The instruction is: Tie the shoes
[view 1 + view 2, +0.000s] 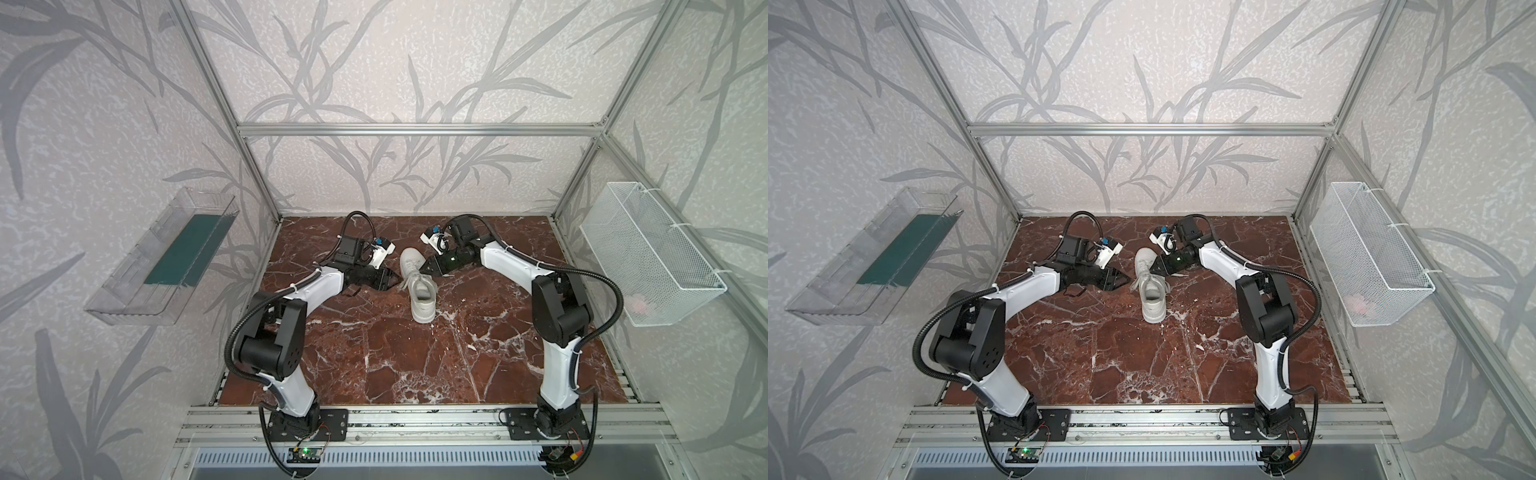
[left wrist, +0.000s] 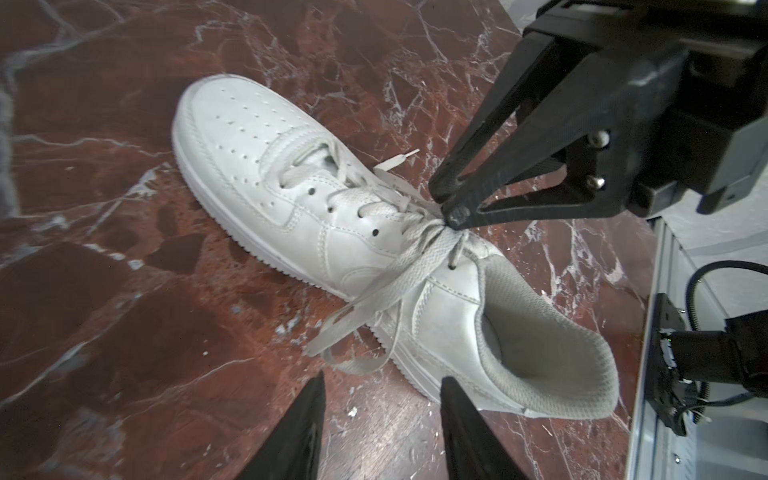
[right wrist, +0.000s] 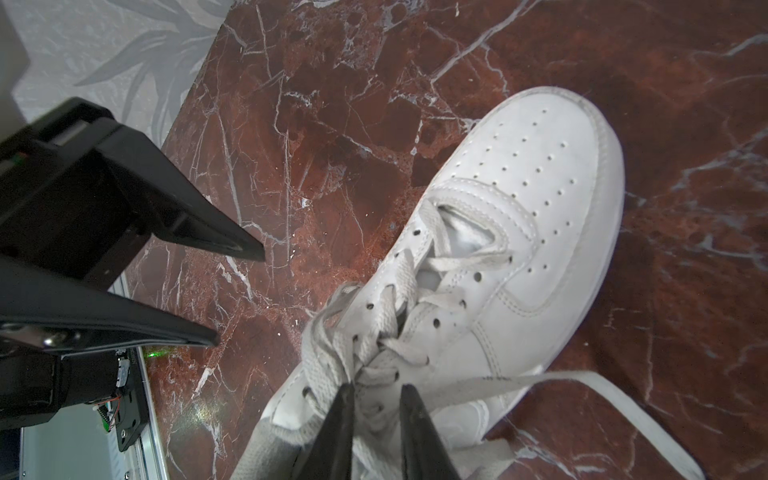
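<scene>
Spread wide, the left claw [image 2: 382, 378] is held just beside the sneaker [image 1: 422, 299], with nothing caught between its fingers [image 2: 299, 436]. Loose loops of the laces [image 2: 374, 299] are draped over the shoe's side toward it. The right claw [image 2: 446, 208] is pressed together on the laces where they cross at the top of the lacing, and the crossing is pinched at its tips. The sneaker is stood on its sole near the back middle of the table [image 1: 374, 357], between the two claws, with its toe turned to the back wall and its open heel toward the arm bases [image 1: 307, 424]. One lace end is laid flat on the table at the shoe's right side.

A clear plastic bin [image 1: 124, 307] is fixed to the left wall, and a flat dark green sheet [image 1: 187, 249] is seen in it. A white wire basket [image 1: 623, 245] is hung on the right wall, and something small and pinkish [image 1: 640, 305], too blurred to be named, is seen at its bottom.

The table is faced with red-brown marble veined in white. It is enclosed by an aluminium frame [image 1: 415, 129] and by walls [image 1: 374, 62] papered pale with grey leaves.
</scene>
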You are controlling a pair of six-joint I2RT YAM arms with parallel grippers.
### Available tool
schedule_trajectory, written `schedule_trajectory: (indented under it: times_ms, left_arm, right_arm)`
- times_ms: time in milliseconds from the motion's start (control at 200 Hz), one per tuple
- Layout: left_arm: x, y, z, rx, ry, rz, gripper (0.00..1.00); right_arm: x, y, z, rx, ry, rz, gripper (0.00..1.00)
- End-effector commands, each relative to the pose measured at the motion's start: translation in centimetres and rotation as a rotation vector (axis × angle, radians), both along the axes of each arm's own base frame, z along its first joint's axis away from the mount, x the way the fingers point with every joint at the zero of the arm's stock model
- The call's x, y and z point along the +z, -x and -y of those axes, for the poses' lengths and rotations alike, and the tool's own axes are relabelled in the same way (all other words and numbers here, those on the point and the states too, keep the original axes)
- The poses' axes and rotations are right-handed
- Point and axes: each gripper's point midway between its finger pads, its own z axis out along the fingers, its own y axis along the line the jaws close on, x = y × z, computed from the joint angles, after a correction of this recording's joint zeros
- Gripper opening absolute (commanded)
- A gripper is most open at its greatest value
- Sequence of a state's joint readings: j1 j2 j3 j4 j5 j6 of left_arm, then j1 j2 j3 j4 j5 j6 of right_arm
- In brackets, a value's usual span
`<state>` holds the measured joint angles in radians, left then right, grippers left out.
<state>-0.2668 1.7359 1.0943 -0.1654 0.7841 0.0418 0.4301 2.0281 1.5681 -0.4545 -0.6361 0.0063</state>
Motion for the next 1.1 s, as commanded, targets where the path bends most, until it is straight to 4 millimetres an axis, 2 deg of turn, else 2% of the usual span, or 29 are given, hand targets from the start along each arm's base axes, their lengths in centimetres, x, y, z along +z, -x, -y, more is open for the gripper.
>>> schedule_trajectory:
  times_ms: [0, 115, 265, 885, 1010, 1095]
  left_arm:
    - [1.4, -0.1, 1.7, -0.066, 0.088, -0.007, 0.44]
    - [0.8, -0.1, 2.1, -0.074, 0.101, -0.043, 0.43]
    - [0.1, 0.0, 2.5, -0.085, 0.098, -0.094, 0.36]
    - [-2.0, 0.4, 3.3, -0.110, 0.064, -0.143, 0.30]
    - [-2.0, 0.2, 3.4, -0.110, 0.072, -0.139, 0.26]
    - [-2.1, 0.1, 3.4, -0.107, 0.073, -0.141, 0.19]
  right_arm:
    - [-0.1, 1.1, 0.6, 0.005, 0.042, -0.030, 0.22]
    - [-0.1, 1.2, 0.6, 0.006, 0.041, -0.032, 0.22]
    - [0.0, 1.1, 0.6, 0.008, 0.040, -0.029, 0.22]
    - [-0.1, 1.2, 0.5, 0.013, 0.035, -0.036, 0.21]
    - [-0.1, 1.2, 0.5, 0.014, 0.035, -0.036, 0.21]
    - [0.0, 1.2, 0.5, 0.015, 0.034, -0.036, 0.21]
